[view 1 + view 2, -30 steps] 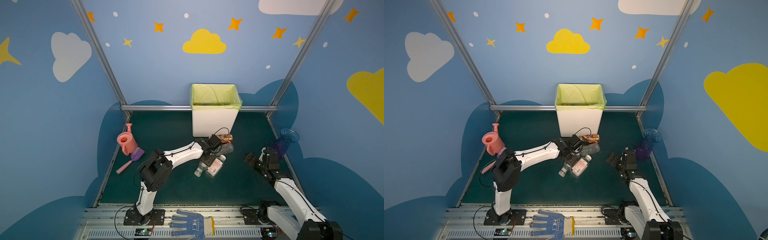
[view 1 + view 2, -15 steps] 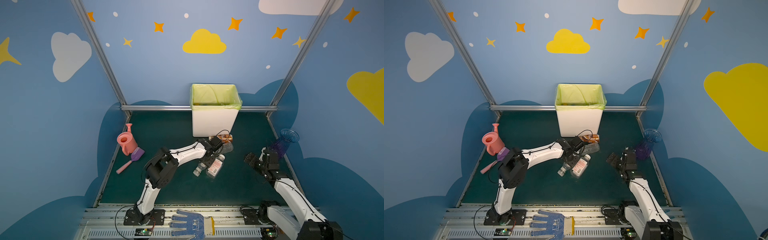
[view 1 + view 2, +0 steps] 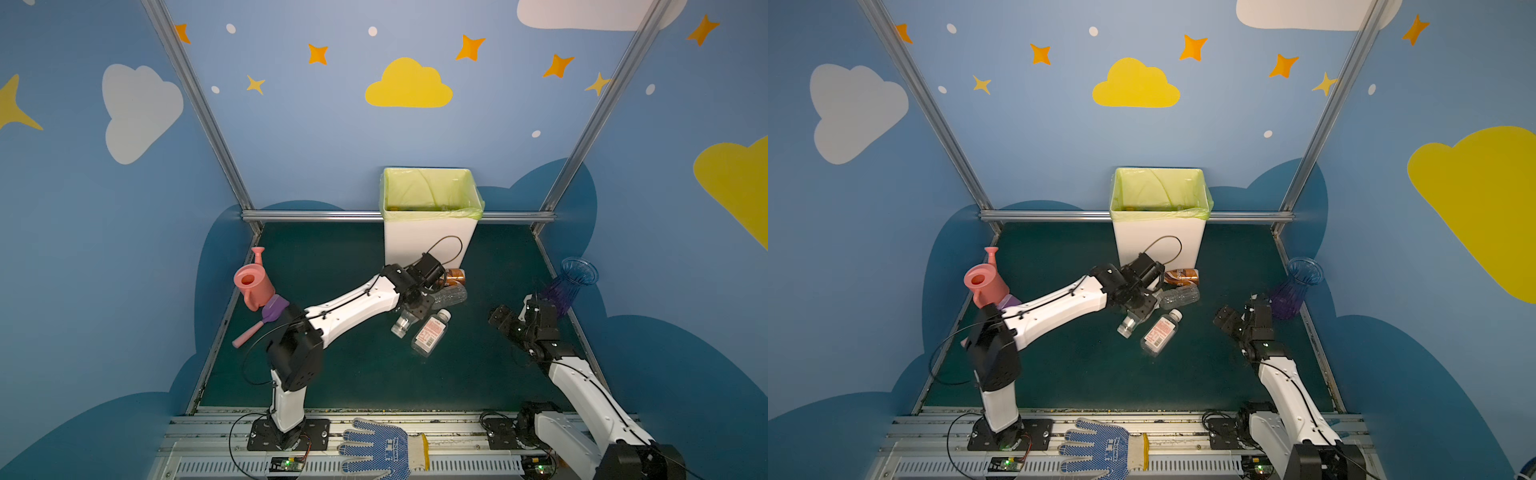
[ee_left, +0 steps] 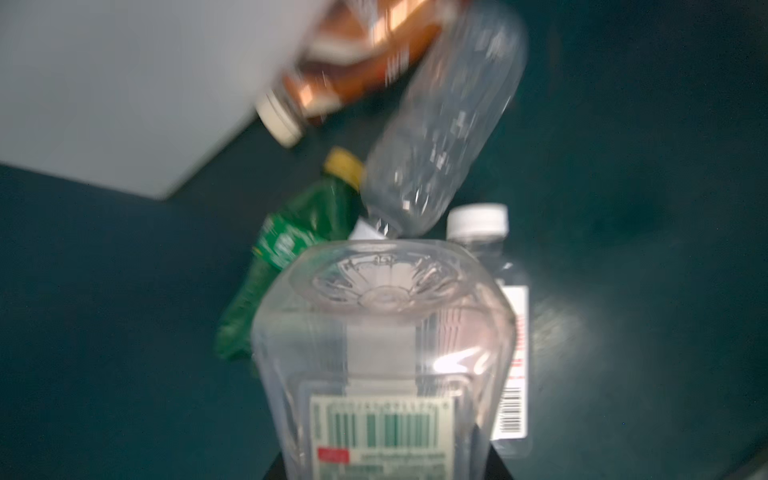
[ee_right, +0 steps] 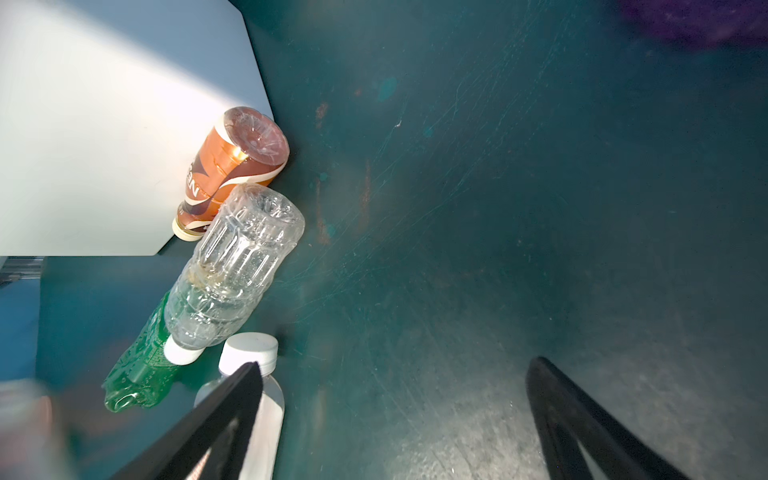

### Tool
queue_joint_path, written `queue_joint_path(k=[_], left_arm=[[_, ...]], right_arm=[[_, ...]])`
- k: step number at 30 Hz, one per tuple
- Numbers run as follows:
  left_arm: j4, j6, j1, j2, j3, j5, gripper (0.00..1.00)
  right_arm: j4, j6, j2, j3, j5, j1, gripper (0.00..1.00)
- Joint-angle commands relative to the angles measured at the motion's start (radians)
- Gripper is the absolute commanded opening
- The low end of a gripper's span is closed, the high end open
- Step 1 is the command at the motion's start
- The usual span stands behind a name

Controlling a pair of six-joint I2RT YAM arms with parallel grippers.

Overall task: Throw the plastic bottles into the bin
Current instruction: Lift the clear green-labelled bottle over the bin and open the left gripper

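Left pincer (image 3: 411, 314) clamped on a clear barcode bottle (image 4: 382, 332) at mid-bench (image 3: 332, 374); right pincer (image 5: 395, 363) gaped wide, gripping nothing.

The white bin (image 3: 428, 245) with its yellow-green liner stood at the far edge of the bench, and the other bottles lay in a loose cluster in front of it. A brown bottle (image 3: 455, 274) rested against the bin's near wall, with a clear ribbed bottle (image 3: 451, 296) just nearer. A white-capped labelled bottle (image 3: 431, 332) lay just right of the held one. A green bottle (image 5: 141, 370) lay beside the ribbed one, seen only in the wrist views. The right pincer hung to the right of the cluster, apart from it and near a purple vase (image 3: 575, 282). A pink watering can (image 3: 253, 282) sat at the left edge.
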Motion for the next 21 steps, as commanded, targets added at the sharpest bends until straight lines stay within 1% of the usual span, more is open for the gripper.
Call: queue_joint_path(k=[1,3,4,6,8,9,11,13,16,18,20,21], left_arm=[[0.08,0.101,0.009,-0.181,0.098,-0.133,0.4],[0.203,0.194,0.027,-0.26,0.127,-0.185,0.43],[0.28,0.232,0.048,-0.297,0.141,-0.187,0.44],[0.417,0.238,0.119,-0.345,0.177,-0.12,0.45],[0.513,0.185,0.21,-0.357,0.256,-0.012,0.45],[0.54,0.167,0.242,-0.35,0.294,0.019,0.45],[0.594,0.157,0.275,-0.306,0.379,0.063,0.46],[0.588,0.123,0.305,-0.224,0.487,0.098,0.47],[0.481,0.013,0.346,-0.037,0.692,0.181,0.49],[0.379,-0.028,0.353,0.121,0.849,0.19,0.52],[0.275,-0.07,0.357,0.31,1.025,0.198,0.56],[0.209,-0.093,0.359,0.406,1.143,0.199,0.58]], right_arm=[[0.012,-0.001,0.007,0.019,-0.002,-0.005,0.98],[0.017,-0.002,0.011,0.03,-0.009,-0.006,0.98],[0.017,-0.003,0.014,0.036,-0.013,-0.004,0.98],[0.014,-0.005,0.015,0.048,-0.018,-0.004,0.98],[0.012,-0.004,0.011,0.056,-0.022,-0.005,0.98],[0.011,-0.003,0.008,0.059,-0.024,-0.004,0.98],[0.005,-0.002,-0.002,0.061,-0.025,-0.005,0.98],[-0.004,-0.001,-0.017,0.061,-0.026,-0.005,0.98],[-0.016,-0.003,-0.042,0.057,-0.031,-0.005,0.98],[-0.014,0.005,-0.056,0.049,-0.033,-0.004,0.98],[-0.009,0.011,-0.064,0.044,-0.033,-0.004,0.98],[-0.009,0.01,-0.066,0.046,-0.033,-0.006,0.98]])
